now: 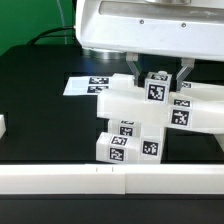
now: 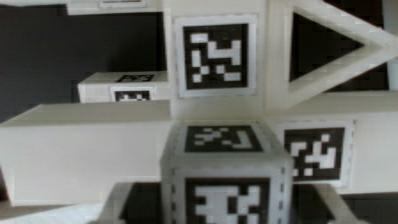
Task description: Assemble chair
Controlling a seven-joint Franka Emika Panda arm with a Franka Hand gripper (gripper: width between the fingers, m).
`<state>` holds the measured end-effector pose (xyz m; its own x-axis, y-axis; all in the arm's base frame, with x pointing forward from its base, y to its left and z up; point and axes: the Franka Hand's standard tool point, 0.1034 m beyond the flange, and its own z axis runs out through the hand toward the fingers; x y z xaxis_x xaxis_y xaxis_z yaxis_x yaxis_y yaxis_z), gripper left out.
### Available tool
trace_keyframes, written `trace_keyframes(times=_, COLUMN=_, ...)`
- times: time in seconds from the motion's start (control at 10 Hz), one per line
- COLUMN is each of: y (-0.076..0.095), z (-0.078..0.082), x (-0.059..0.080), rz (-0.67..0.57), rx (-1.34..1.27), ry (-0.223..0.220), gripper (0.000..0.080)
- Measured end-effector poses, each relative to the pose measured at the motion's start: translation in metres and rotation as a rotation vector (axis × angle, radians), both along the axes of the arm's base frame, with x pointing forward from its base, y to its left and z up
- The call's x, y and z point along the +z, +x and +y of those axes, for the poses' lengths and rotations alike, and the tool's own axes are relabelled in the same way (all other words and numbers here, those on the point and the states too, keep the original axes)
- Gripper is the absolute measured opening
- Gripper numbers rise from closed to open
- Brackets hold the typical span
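- You have the chair sitting as a cluster of white tagged blocks and bars near the middle of the black tabletop, close to the white rail along the near edge.
- Your gripper is down over the top of that cluster, its two grey fingers either side of a small tagged block. From the exterior view you cannot tell whether they are pressing on it or only flanking it, and the wrist view shows a finger on each side of it.
- In the wrist view you see the cross-braced plate standing upright behind a tagged upright piece, with another tagged block close to the camera.
- The marker board lies flat behind the cluster, towards the exterior view's left.
- Your main risk, as I judge it: the parts look loosely stacked, so a sideways nudge or an off-centre squeeze could tip the upright plate or skew the blocks.
- Lifting with only a partial hold could drop the block onto the parts below.
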<state>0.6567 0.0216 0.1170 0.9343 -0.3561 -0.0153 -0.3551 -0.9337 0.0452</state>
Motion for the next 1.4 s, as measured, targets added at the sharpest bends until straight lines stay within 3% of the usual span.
trace_keyframes(times=0.2, y=0.0, z=0.0, x=0.0, rz=0.0, rx=-0.01, ry=-0.002, gripper=0.0294)
trace_keyframes(times=0.3, y=0.0, z=0.0, x=0.0, rz=0.0, rx=-0.01, ry=-0.002, gripper=0.0493)
trace_keyframes(times=0.4, y=0.0, z=0.0, x=0.0, rz=0.0, rx=-0.01, ry=-0.002, gripper=0.0493)
trace_keyframes(times=0.5, y=0.0, z=0.0, x=-0.001, rz=0.001, rx=-0.01, ry=-0.002, gripper=0.0615)
trace_keyframes(times=0.9, y=-0.004, z=0.001, x=0.007, rz=0.001, rx=0.1, ry=0.008, gripper=0.0648)
trace_keyframes(times=1.1, y=-0.011, z=0.009, x=0.015, rz=-0.002, rx=0.062, ry=0.015, gripper=0.0648)
trace_keyframes(times=1.4, y=-0.012, z=0.009, x=0.014, rz=0.0, rx=0.065, ry=0.016, gripper=0.0648)
